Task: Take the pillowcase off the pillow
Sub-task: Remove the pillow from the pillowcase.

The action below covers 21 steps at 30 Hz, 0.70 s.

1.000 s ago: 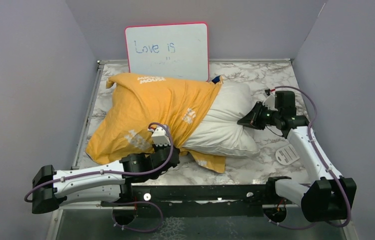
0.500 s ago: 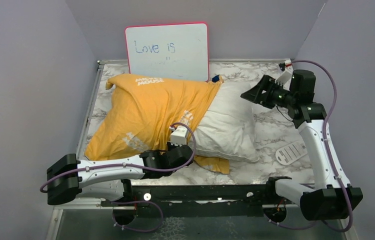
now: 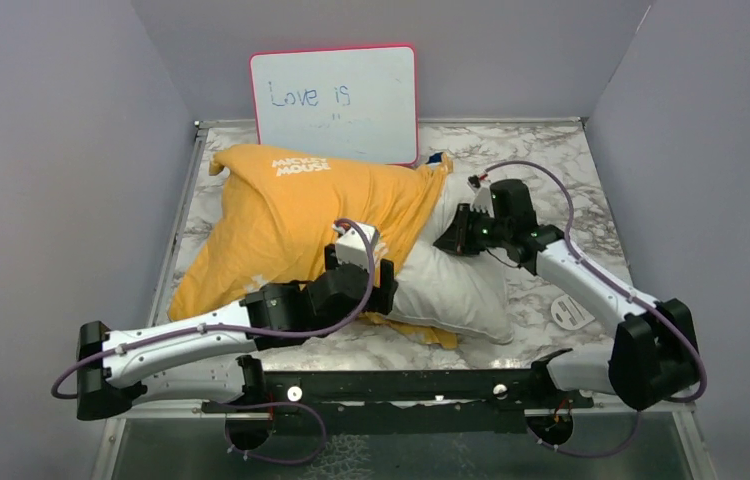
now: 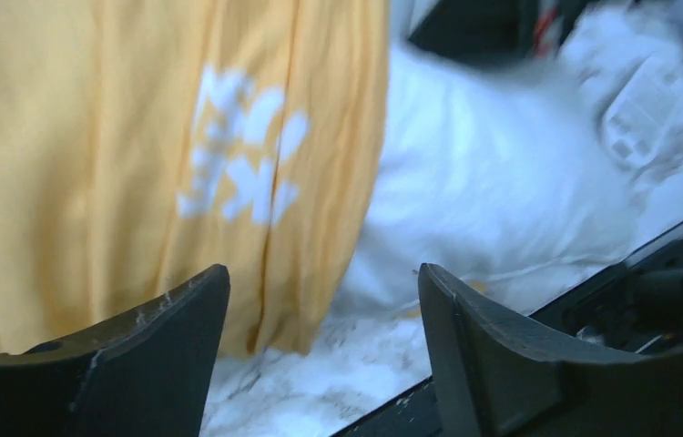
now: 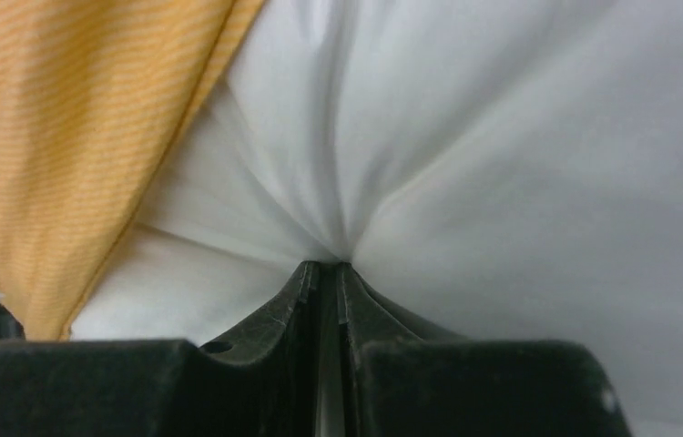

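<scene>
The pillowcase [image 3: 281, 215] shows its yellow-orange face with white lettering and covers the left part of the pillow. The white pillow [image 3: 456, 285] sticks out of it to the right. My left gripper [image 3: 383, 278] hovers at the pillowcase's open edge [image 4: 320, 182], open, with nothing gripped between its fingers [image 4: 183, 319]. My right gripper [image 3: 449, 240] is on top of the bare pillow [image 5: 502, 164]. It is shut on a pinch of the white fabric, which puckers into the fingertips [image 5: 324, 266]. The pillowcase's edge [image 5: 74, 155] lies just left of that pinch.
A pink-framed whiteboard [image 3: 334, 100] reading "Love is" leans on the back wall behind the pillow. A small white slotted disc [image 3: 571, 310] lies on the marble table [image 3: 561, 160] at the right. Grey walls close both sides. A black rail [image 3: 401, 385] runs along the near edge.
My right gripper swung up and back, opened, then came down left onto the pillow and shut on its fabric. My left gripper opened and moved right toward the pillowcase's edge.
</scene>
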### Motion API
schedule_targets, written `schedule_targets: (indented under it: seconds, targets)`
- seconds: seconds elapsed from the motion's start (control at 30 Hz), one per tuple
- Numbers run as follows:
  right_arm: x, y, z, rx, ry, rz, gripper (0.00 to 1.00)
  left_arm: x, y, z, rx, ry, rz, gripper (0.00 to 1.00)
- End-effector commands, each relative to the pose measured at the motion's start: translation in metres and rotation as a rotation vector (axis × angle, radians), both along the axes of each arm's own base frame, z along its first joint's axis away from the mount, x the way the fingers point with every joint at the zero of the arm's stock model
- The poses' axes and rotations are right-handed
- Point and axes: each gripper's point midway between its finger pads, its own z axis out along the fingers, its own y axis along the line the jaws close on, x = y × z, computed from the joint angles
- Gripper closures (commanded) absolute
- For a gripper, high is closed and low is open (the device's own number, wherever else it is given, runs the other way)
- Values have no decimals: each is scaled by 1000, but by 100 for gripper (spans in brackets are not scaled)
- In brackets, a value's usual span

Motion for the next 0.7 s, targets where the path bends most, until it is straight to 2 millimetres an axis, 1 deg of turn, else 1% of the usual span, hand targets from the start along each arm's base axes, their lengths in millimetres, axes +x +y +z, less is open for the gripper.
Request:
schedule_targets:
  seconds: [0.0, 0.03, 0.07, 0.1, 0.13, 0.2, 0.23, 0.3, 0.37, 0.4, 0.47, 0.53, 0.6, 0.67]
  targets:
    - [-63, -21, -73, -58, 173, -1, 84, 28, 4, 93, -21, -182, -7, 19]
    - [-73, -23, -81, -52, 196, -4, 84, 38, 2, 108, -20, -201, -4, 19]
    - [-82, -24, -88, -45, 218, -3, 84, 51, -1, 117, -7, -214, -3, 18]
    - [-90, -25, -94, -36, 240, 1, 84, 66, -3, 125, 10, -221, 7, 15]
    - [-97, -25, -100, -28, 264, 1, 85, 82, -6, 130, 35, -229, 10, 13]
    - [-108, -24, -108, 6, 291, 7, 85, 117, -14, 133, 86, -250, 33, 13]
    - [-115, -25, -113, 15, 312, 0, 85, 132, -22, 136, 102, -274, 18, 13]
    - [-121, -25, -117, 31, 329, -8, 85, 158, -43, 140, 83, -312, -65, 10]
    - [-123, -25, -118, 36, 334, -12, 85, 188, -65, 120, 59, -254, -160, 8]
    - [-122, -25, -118, 34, 333, -14, 85, 199, -72, 109, 55, -209, -196, 8]
    - [-122, -26, -116, 33, 326, -15, 85, 213, -94, 93, 38, -135, -311, 8]
    - [-122, -27, -114, 26, 321, -20, 85, 216, -107, 66, 39, -54, -397, 9]
    - [-121, -29, -110, 18, 303, -18, 85, 217, -109, 42, 47, 19, -415, 22]
    - [-118, -31, -103, 3, 281, -26, 85, 217, -103, 26, 62, 61, -375, 40]
